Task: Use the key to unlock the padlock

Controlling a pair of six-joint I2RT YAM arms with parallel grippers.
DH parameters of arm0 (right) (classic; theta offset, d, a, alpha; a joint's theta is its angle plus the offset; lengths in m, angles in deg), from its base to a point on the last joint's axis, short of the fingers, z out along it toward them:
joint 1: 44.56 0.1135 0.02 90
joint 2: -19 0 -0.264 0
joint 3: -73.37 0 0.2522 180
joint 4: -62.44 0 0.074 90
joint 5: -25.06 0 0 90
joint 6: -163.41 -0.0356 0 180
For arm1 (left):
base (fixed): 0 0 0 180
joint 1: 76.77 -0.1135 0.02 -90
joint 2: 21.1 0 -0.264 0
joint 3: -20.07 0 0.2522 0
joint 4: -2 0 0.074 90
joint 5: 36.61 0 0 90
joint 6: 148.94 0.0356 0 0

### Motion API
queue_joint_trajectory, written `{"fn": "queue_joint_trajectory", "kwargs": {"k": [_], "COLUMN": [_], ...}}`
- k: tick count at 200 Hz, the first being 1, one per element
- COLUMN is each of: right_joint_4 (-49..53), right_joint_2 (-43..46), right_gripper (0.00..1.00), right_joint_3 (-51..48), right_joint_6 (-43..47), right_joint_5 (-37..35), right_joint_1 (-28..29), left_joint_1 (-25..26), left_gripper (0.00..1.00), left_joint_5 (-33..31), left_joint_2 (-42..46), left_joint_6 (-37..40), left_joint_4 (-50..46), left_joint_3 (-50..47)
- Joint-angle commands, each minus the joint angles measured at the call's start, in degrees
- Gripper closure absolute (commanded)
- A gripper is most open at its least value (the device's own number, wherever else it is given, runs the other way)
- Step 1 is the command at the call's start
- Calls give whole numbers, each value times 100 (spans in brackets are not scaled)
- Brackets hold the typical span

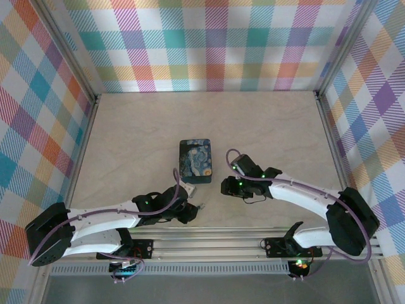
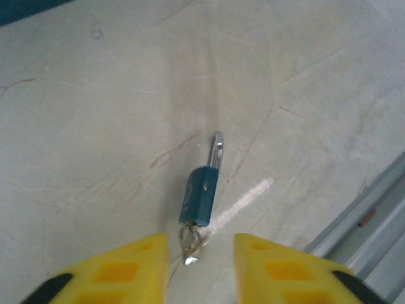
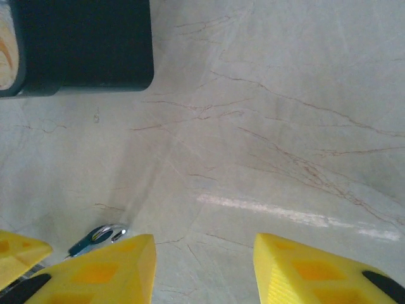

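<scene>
Here the padlock (image 2: 201, 193) lies just beyond the open, empty left pincer (image 2: 201, 250).

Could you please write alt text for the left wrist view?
A small teal padlock with a silver shackle lies on the pale marbled table, a metal key at its near end. The yellow fingers of the left end effector stand apart below it, holding nothing.

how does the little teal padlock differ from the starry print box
The padlock is far smaller than the box. The padlock is plain teal with a silver shackle; the box is dark blue with yellow swirls. The padlock lies just ahead of the left gripper, the box farther out at mid-table. Both rest on the table, unheld.
</scene>
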Motion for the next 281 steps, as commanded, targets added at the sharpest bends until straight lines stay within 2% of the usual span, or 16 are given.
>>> {"fn": "queue_joint_trajectory", "kwargs": {"k": [1, 25, 32, 39, 43, 68, 86, 96, 116, 129, 143, 169, 209, 238, 261, 281], "right_joint_4": [197, 513, 660, 768, 821, 1107, 1123, 960, 425, 167, -200, -1268, -2766, -4321, -4870, -5682], "right_joint_2": [167, 112, 85, 61, 52, 23, 41, 54, 15, -88, -183, -201, -182, -234, -448, -586], "right_gripper": [50, 42, 40, 38, 36, 21, 8, 0, 0, 0, 0, 0, 0, 0, 0, 0], "right_joint_3": [-3, 297, 427, 564, 639, 1111, 1371, 1415, 1331, 1313, 1223, 712, -184, -865, -1029, -1356], "right_joint_6": [79, 403, 503, 632, 731, 1316, 1678, 1816, 2070, 2255, 2560, 3086, 3915, 4096, 4478, 4682], "right_joint_5": [-265, -607, -724, -837, -891, -1365, -1741, -1983, -2190, -2219, -2312, -2334, -2616, -2466, -2489, -2463], "right_joint_1": [27, -35, -92, -165, -210, -543, -825, -996, -1483, -1860, -2157, -2641, -3149, -3441, -3471, -3488], "left_joint_1": [6, -130, -214, -316, -387, -966, -1526, -1743, -2268, -2898, -3622, -4683, -4948, -5276, -5496, -5644], "left_gripper": [54, 39, 26, 4, 0, 0, 0, 0, 0, 0, 0, 0, 0, 0, 0, 0], "left_joint_5": [-461, -813, -942, -1076, -1154, -1521, -1613, -2000, -2760, -2524, -2477, -1531, -2330, -2207, -2190, -1804], "left_joint_2": [247, 762, 911, 1042, 1108, 1266, 1160, 1057, 775, 550, 275, -320, -1075, -1198, -1235, -1327], "left_joint_6": [28, 161, 242, 343, 406, 771, 1108, 1245, 1504, 1522, 1034, 1122, 2078, 2066, 1980, 2007], "left_joint_4": [-209, -900, -1164, -1431, -1574, -2232, -2291, -2106, -1376, -940, -526, 415, 1101, 2755, 3886, 4741], "left_joint_3": [17, 220, 363, 535, 639, 1371, 1801, 1906, 1816, 1766, 1726, 1476, 1391, 546, -21, -428]}}
